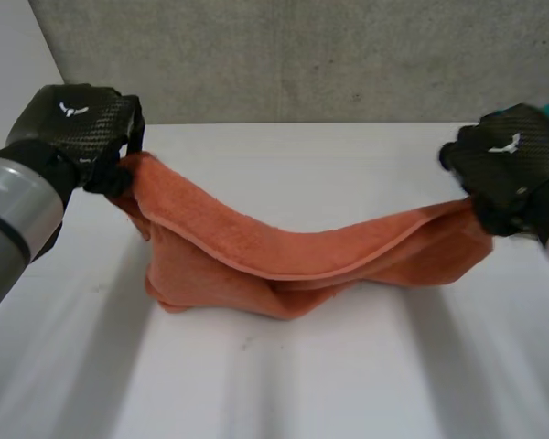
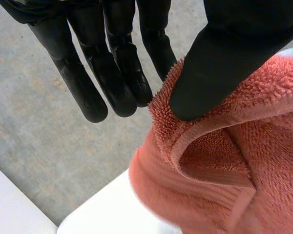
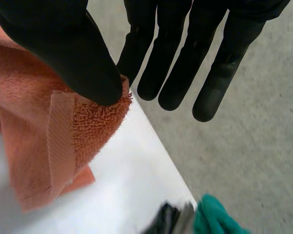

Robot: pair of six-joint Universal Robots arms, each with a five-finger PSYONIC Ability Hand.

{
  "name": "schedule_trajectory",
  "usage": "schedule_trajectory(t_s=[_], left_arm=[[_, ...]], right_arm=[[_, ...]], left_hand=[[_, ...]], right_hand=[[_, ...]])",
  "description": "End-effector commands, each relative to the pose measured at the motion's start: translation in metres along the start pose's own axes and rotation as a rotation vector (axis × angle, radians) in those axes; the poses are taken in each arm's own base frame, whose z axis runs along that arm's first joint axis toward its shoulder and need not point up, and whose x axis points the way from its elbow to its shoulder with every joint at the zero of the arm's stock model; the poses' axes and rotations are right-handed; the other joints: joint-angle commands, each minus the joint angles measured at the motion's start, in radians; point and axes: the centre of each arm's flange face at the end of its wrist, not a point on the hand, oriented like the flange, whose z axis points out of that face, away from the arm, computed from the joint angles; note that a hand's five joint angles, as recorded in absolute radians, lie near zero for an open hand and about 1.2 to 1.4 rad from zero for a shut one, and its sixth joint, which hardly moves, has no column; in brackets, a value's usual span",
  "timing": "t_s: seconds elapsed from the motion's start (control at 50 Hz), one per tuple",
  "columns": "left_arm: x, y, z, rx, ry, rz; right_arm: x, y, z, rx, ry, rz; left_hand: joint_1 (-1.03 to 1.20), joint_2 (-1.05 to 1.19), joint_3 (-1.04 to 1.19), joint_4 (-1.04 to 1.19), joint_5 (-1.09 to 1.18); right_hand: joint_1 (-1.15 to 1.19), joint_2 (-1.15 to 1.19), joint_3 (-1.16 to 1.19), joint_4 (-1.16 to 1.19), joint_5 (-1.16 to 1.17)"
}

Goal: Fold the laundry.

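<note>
While my left hand (image 1: pixel 73 123) and my right hand (image 1: pixel 512 163) each pinch an orange towel (image 1: pixel 284 256) corner under the thumb, this shallow grip may let either corner slip free.

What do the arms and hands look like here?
Left hand and right hand: black, carbon-weave back shells, each with a small white logo; matte black fingers with rounded tips. Left forearm: smooth grey cylinder.
</note>
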Motion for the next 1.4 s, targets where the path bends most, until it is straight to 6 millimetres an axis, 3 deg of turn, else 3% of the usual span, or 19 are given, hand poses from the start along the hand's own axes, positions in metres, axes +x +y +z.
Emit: schedule_trajectory(t_s=[0.02,0.14,0.18,0.28,0.36,0.38,0.46,0.52,0.62,0.74,0.8,0.9,0.94,0.98,1.06,1.12,1.2,1.24,1.4], left_arm=[[0.012,0.036,-0.012,-0.154,0.061,0.075],[0.027,0.082,0.025,-0.242,0.102,0.194],[0.029,0.086,0.04,-0.221,0.094,0.219],[0.027,0.075,0.09,-0.077,0.003,0.274],[0.016,0.026,0.124,0.139,-0.125,0.308],[0.008,-0.001,0.132,0.248,-0.186,0.312],[-0.01,-0.063,0.138,0.5,-0.323,0.285],[-0.022,-0.093,0.133,0.624,-0.423,0.254],[-0.033,-0.11,0.118,0.68,-0.506,0.217],[-0.022,-0.064,0.112,0.527,-0.452,0.234],[-0.011,-0.026,0.106,0.418,-0.395,0.253],[0.011,0.052,0.095,0.22,-0.29,0.27],[0.015,0.07,0.092,0.18,-0.271,0.267],[0.029,0.113,0.093,0.086,-0.216,0.268],[0.045,0.157,0.093,-0.02,-0.138,0.29],[0.048,0.167,0.091,-0.047,-0.115,0.293],[0.046,0.169,0.085,-0.056,-0.102,0.296],[0.039,0.154,0.08,-0.027,-0.114,0.29],[0.004,0.125,0.064,0.023,-0.087,0.284]], right_arm=[[0.019,0.034,0.025,-0.257,-0.103,-0.135],[-0.008,0.07,0.068,-0.353,-0.212,-0.185],[-0.017,0.075,0.083,-0.351,-0.212,-0.188],[-0.014,0.055,0.133,-0.239,-0.032,-0.203],[0.021,0.016,0.166,-0.039,0.208,-0.185],[0.03,0.006,0.171,0.015,0.261,-0.176],[0.076,-0.044,0.178,0.303,0.536,-0.124],[0.1,-0.075,0.166,0.476,0.688,-0.108],[0.098,-0.081,0.161,0.518,0.698,-0.104],[0.067,-0.045,0.163,0.421,0.564,-0.114],[0.049,-0.024,0.162,0.369,0.487,-0.117],[-0.014,0.04,0.152,0.197,0.228,-0.118],[-0.033,0.059,0.146,0.144,0.149,-0.11],[-0.052,0.085,0.141,0.076,0.07,-0.091],[-0.076,0.121,0.141,-0.025,-0.009,-0.055],[-0.084,0.132,0.139,-0.061,-0.037,-0.038],[-0.085,0.132,0.137,-0.072,-0.041,-0.044],[-0.085,0.133,0.136,-0.082,-0.049,-0.045],[-0.074,0.144,0.134,-0.147,-0.058,-0.015]], left_hand=[[0.259,0.198,0.203,0.195,0.274],[0.259,0.198,0.203,0.195,0.274],[0.259,0.198,0.203,0.195,0.274],[0.259,0.198,0.203,0.195,0.274],[0.259,0.198,0.203,0.195,0.274],[0.259,0.198,0.203,0.195,0.274],[0.259,0.198,0.203,0.195,0.274],[0.259,0.198,0.203,0.195,0.274],[0.259,0.198,0.203,0.195,0.274],[0.259,0.198,0.203,0.195,0.274],[0.259,0.198,0.203,0.195,0.274],[0.259,0.198,0.203,0.195,0.274],[0.259,0.198,0.203,0.195,0.274],[0.259,0.198,0.203,0.195,0.274],[0.259,0.198,0.203,0.195,0.274],[0.242,0.181,0.186,0.178,0.257],[-0.253,-0.314,-0.309,-0.317,-0.237],[-0.63,-0.69,-0.685,-0.694,-0.614],[-0.88,-0.94,-0.936,-0.944,-0.864]], right_hand=[[0.269,0.218,0.209,0.2,0.243],[0.269,0.218,0.209,0.2,0.243],[0.269,0.218,0.209,0.2,0.243],[0.269,0.218,0.209,0.2,0.243],[0.269,0.218,0.209,0.2,0.243],[0.269,0.218,0.209,0.2,0.243],[0.269,0.218,0.209,0.2,0.243],[0.269,0.218,0.209,0.2,0.243],[0.269,0.218,0.209,0.2,0.243],[0.269,0.218,0.209,0.2,0.243],[0.269,0.218,0.209,0.2,0.243],[0.269,0.218,0.209,0.2,0.243],[0.269,0.218,0.209,0.2,0.243],[0.269,0.218,0.209,0.2,0.243],[0.269,0.218,0.209,0.2,0.243],[0.269,0.218,0.209,0.2,0.243],[0.269,0.218,0.209,0.2,0.243],[0.269,0.218,0.209,0.2,0.243],[0.269,0.218,0.209,0.2,0.243]])
